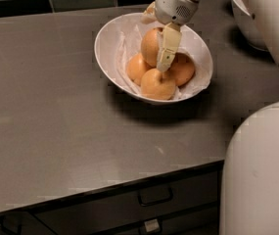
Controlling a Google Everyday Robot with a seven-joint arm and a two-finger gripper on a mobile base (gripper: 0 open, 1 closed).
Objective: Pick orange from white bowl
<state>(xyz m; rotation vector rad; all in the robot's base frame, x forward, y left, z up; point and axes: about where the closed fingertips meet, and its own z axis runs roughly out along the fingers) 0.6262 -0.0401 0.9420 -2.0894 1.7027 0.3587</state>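
The white bowl (110, 38), lined with crinkled white paper, stands on the grey counter at the upper middle. It holds several oranges. The orange (150, 44), the largest and dullest, lies at the back of the pile, above three deeper-orange ones (156, 84). My gripper (159, 58) reaches down into the bowl from the upper right and sits right against this orange, over its right side. The orange still rests among the others.
A second white bowl (244, 26) stands at the back right, mostly hidden by my white arm (268, 18). My white body (259, 170) fills the lower right. The counter's front edge runs above drawers (154, 197). Dark tiles line the back wall.
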